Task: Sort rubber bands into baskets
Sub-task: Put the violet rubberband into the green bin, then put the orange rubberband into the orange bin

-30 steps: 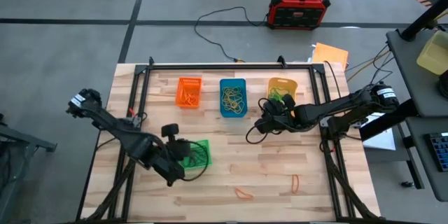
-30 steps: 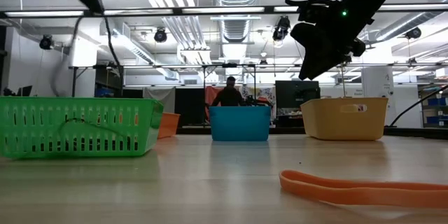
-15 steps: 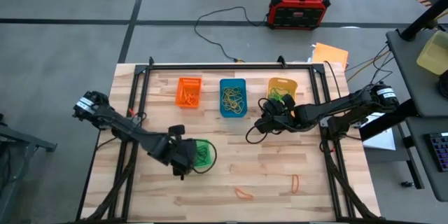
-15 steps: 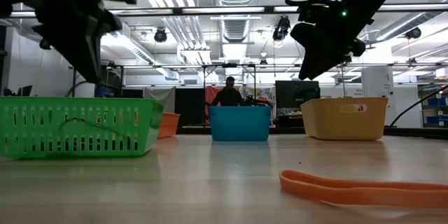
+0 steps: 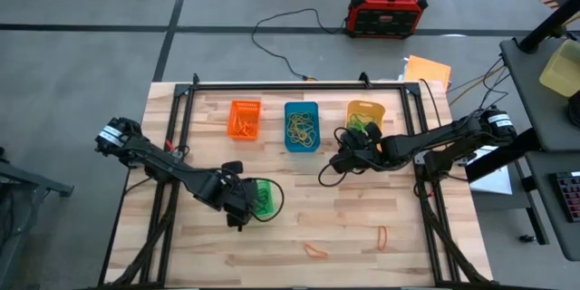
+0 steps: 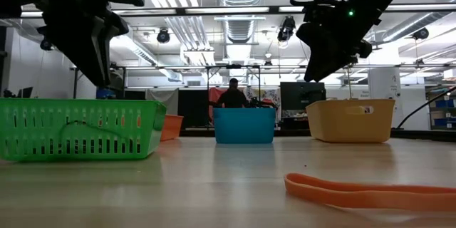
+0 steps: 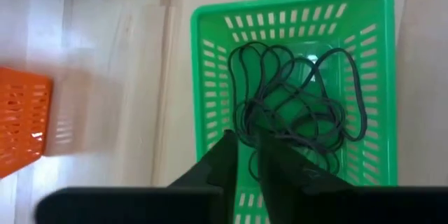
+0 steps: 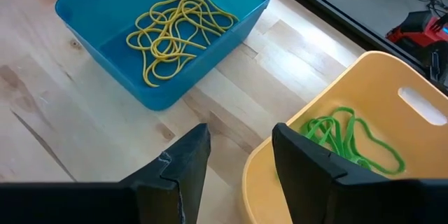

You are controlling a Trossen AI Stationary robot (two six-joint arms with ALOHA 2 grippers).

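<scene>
My left gripper (image 7: 246, 150) hangs just above the green basket (image 5: 265, 199), fingers pointing down and open only by a narrow gap, with nothing visible between them. Dark brown rubber bands (image 7: 294, 105) lie tangled on that basket's floor. My right gripper (image 8: 241, 157) stands open and empty above the table, between the blue basket (image 8: 105, 14) with yellow bands (image 8: 178, 28) and the yellow-orange basket (image 8: 392, 77) with green bands (image 8: 350, 136). The orange basket (image 5: 245, 118) holds orange bands. Two orange bands (image 5: 315, 250) (image 5: 382, 235) lie flat on the table near its front edge.
A black frame rail (image 5: 299, 84) runs along the table's far edge. A red-and-black box (image 5: 388, 9) with cables sits on the floor beyond. A person (image 6: 234, 94) stands far off in the room. Bare wood lies between the green basket and the loose bands.
My left gripper has come almost straight down, from higher above the green basket to just above it. The right arm has kept still.
</scene>
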